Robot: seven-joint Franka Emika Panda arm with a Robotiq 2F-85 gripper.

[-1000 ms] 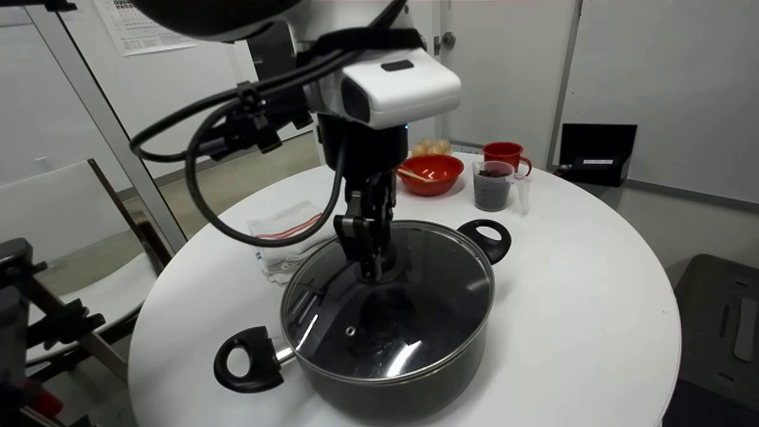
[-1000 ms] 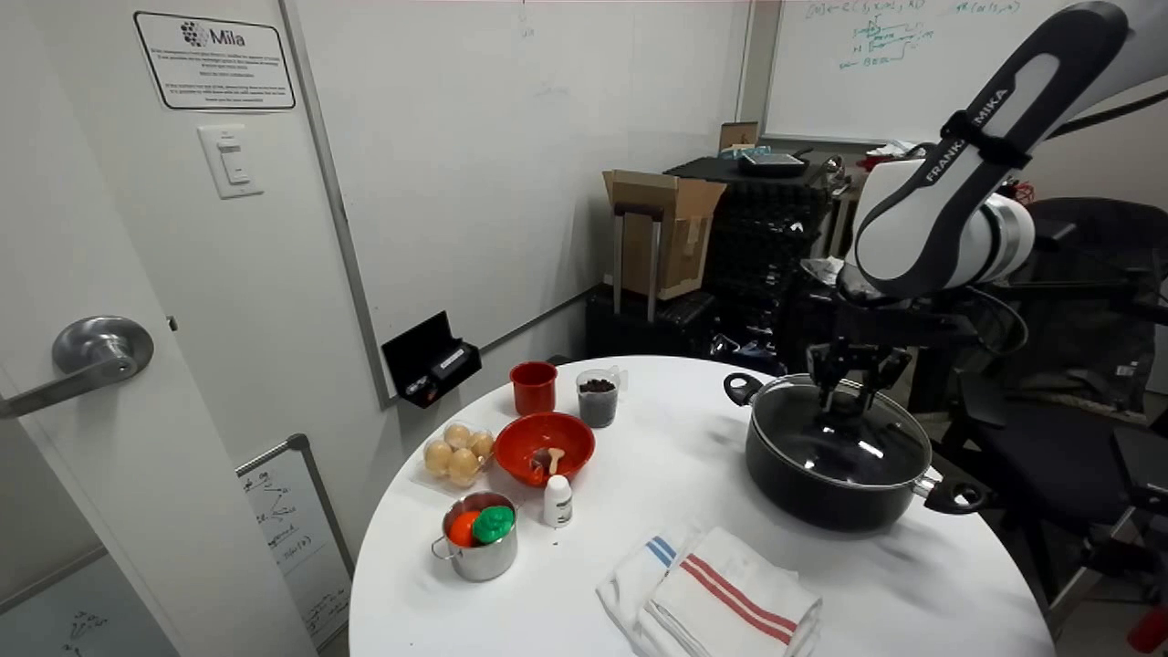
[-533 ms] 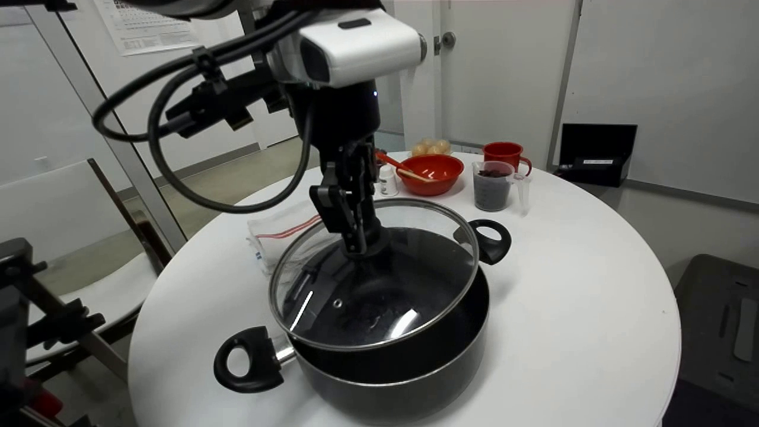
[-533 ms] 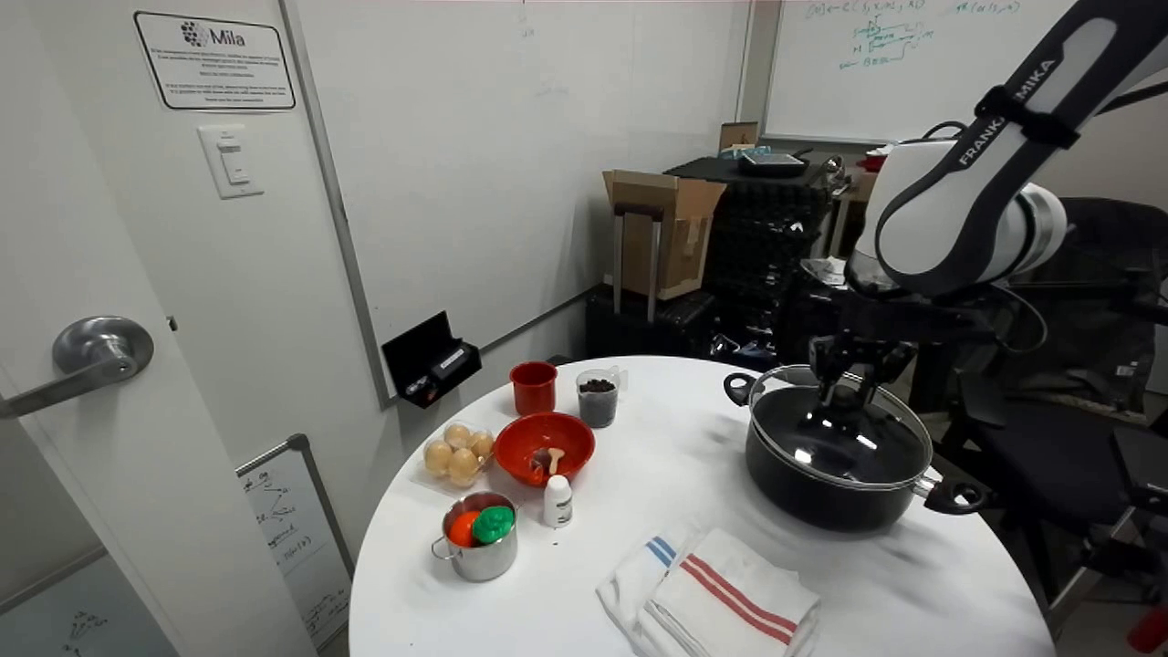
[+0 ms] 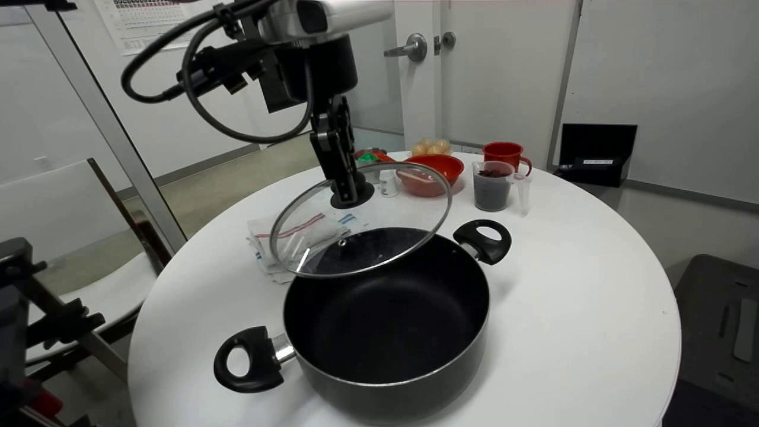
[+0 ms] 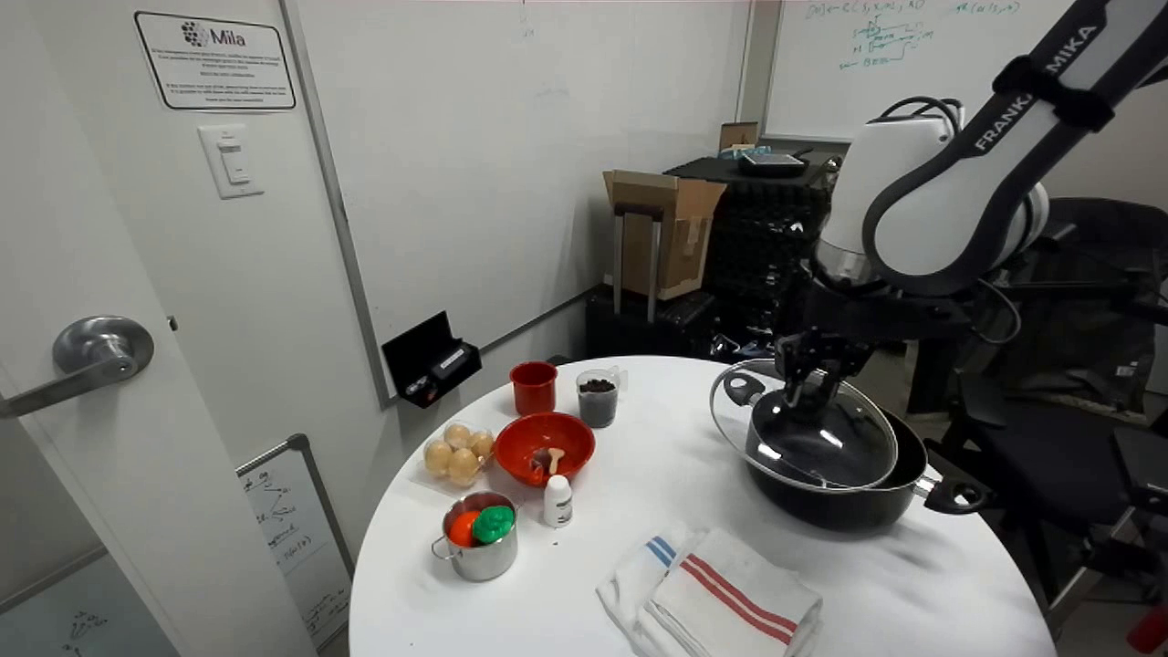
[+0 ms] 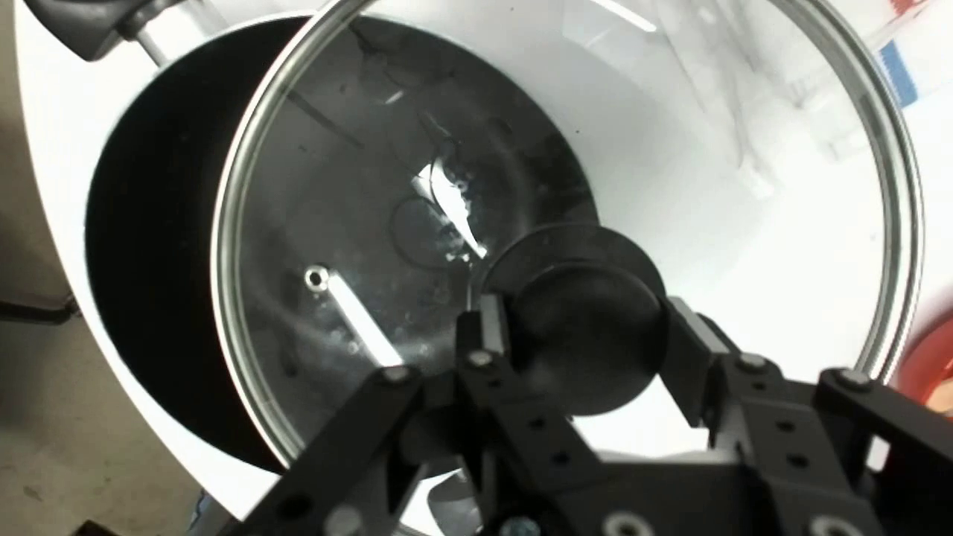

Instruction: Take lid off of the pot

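The lid is round clear glass with a metal rim and black knob. My gripper is shut on its knob and holds it in the air, somewhat tilted. The pot is black and stands on the table with its dark interior showing. In an exterior view the lid overlaps part of the pot, with the gripper above it. In the wrist view the fingers of the gripper flank the knob, and the lid is offset from the pot, partly covering it.
A folded towel lies beside the pot on the white round table. Further along stand a red bowl, red mug, measuring cup, eggs, white bottle and small metal pot.
The lid sat on the pot one second ago. My gripper has lifted it by the knob and shifted it sideways toward the towel and bowl side, uncovering much of the pot. The pot has not moved.
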